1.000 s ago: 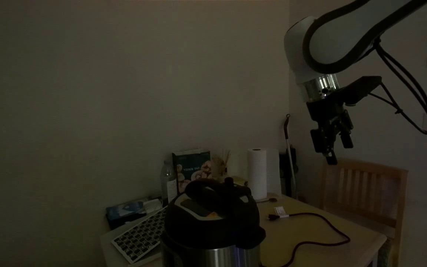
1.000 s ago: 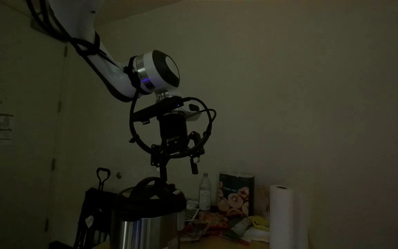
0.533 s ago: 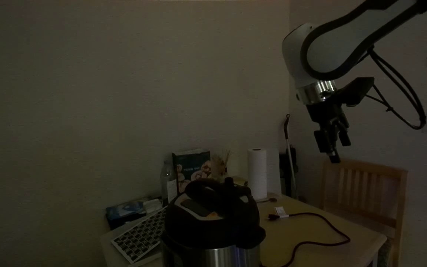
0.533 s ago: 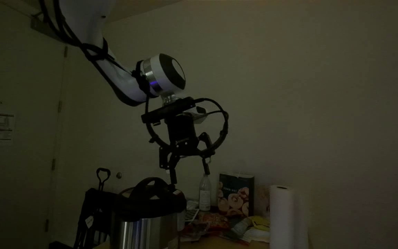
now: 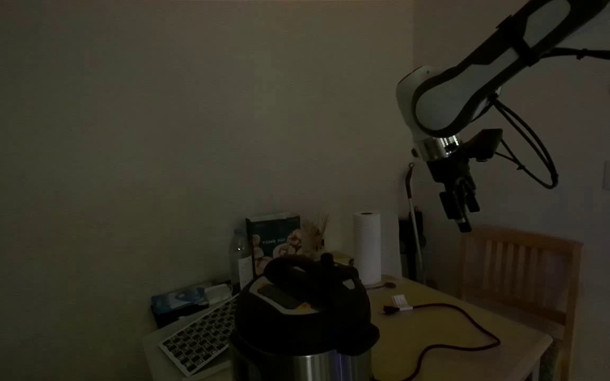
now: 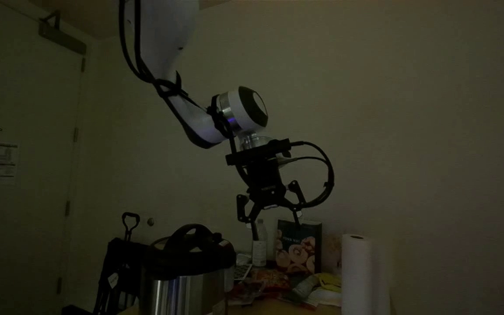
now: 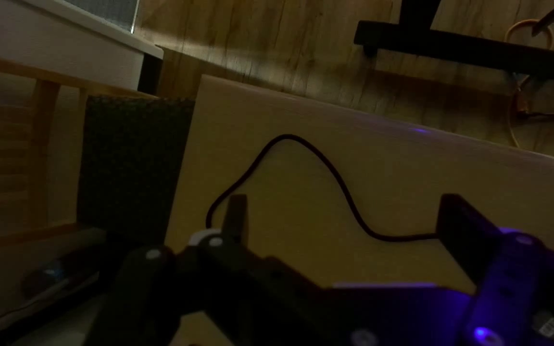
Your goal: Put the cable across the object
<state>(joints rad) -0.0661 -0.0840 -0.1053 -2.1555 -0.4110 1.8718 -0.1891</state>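
Spread wide, the gripper (image 6: 277, 232) hangs in the air above the table (image 5: 437, 328), its fingers well apart from each other and from the cable (image 7: 337, 176). Black and thin, the cable lies on the table in loose curves. In the wrist view its bend points toward the table's long edge, near the corner beside the wooden chair (image 5: 528, 239); from that bend, one stretch goes out of sight behind the gripper and the other runs across to a finger that hides the rest. In an exterior view the plug (image 5: 390, 310) at the cable's end lies in from the table edge that faces the chair, with a white tag (image 5: 401, 302) just beside it, and the opposite stretch leaves the picture at the bottom, just beside a pressure cooker (image 5: 305, 336).

Black-lidded with a steel body, the pressure cooker stands upright in both exterior views; the frame cuts off its foot. A keyboard (image 5: 202, 336) lies beside it, toward the table edge opposite the chair. Along the table's far edge stand a bottle (image 5: 241, 259), a dark green box (image 5: 276, 241) and, near the far corner, a paper towel roll (image 5: 367, 248). Packets (image 6: 274, 280) lie in front of the box in an exterior view. In the wrist view a black base (image 7: 469, 50) stands on the wooden floor (image 7: 277, 43) beyond the table's long edge.
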